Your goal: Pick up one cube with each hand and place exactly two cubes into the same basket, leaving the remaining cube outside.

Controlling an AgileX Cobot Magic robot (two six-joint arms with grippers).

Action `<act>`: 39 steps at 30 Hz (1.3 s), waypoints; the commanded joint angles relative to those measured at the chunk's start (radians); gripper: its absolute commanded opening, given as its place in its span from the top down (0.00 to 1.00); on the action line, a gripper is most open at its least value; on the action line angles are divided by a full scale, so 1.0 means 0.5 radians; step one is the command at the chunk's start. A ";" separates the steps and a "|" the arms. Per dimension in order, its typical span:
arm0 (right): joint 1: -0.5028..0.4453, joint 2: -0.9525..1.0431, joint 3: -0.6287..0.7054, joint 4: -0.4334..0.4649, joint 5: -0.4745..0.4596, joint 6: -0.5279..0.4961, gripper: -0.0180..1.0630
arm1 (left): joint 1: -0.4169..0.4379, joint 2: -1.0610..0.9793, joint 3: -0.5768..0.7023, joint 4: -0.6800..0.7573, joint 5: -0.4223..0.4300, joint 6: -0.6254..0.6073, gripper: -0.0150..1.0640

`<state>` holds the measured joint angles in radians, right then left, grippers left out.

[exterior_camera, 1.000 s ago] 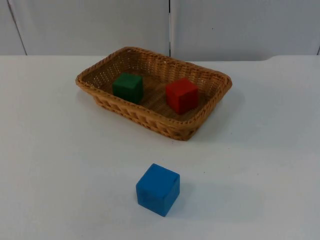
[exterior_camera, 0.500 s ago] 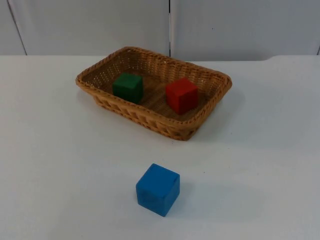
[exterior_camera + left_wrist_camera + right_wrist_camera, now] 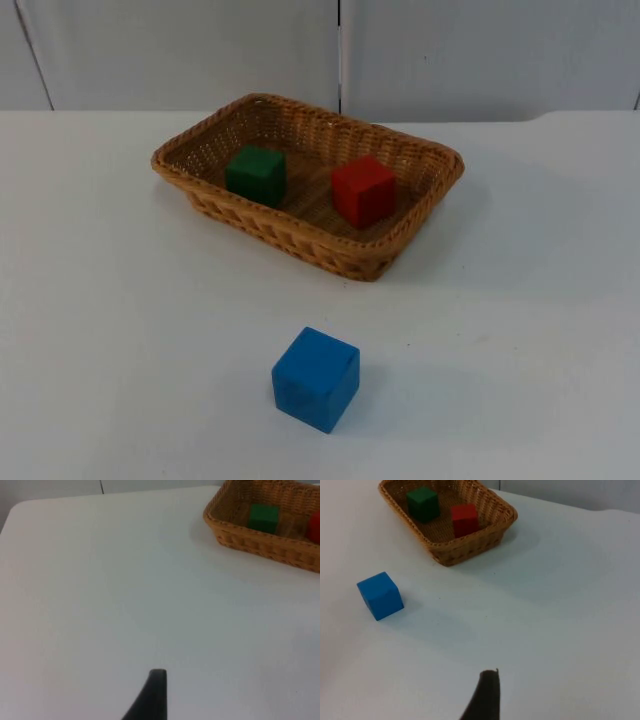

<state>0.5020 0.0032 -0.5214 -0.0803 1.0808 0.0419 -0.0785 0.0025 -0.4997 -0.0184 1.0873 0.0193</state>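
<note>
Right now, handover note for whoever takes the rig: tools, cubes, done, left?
Left tool: waits over bare table, away from the basket, holding nothing.
Right tool: also back over bare table, holding nothing.
Green cube and red cube sit apart inside the basket.
Blue cube stands on the table in front of the basket, outside it.
Done: two cubes in, one out. Left: apparently nothing.
</note>
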 commanded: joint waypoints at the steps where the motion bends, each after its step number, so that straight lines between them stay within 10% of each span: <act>1: -0.001 -0.006 0.012 -0.015 -0.005 -0.009 0.29 | -0.002 -0.005 0.011 0.007 -0.024 -0.020 0.16; 16: -0.001 -0.006 0.012 -0.007 -0.005 -0.016 0.28 | -0.002 -0.005 0.011 0.007 -0.024 -0.020 0.16; 24: -0.001 -0.006 0.012 -0.007 -0.005 -0.016 0.01 | -0.002 -0.005 0.011 0.007 -0.024 -0.020 0.01; 39: -0.001 -0.006 0.012 0.010 -0.005 -0.016 0.01 | -0.002 -0.005 0.011 0.007 -0.024 -0.020 0.01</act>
<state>0.5020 0.0032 -0.5214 -0.0803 1.0808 0.0382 -0.0785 0.0025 -0.4997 -0.0184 1.0873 0.0193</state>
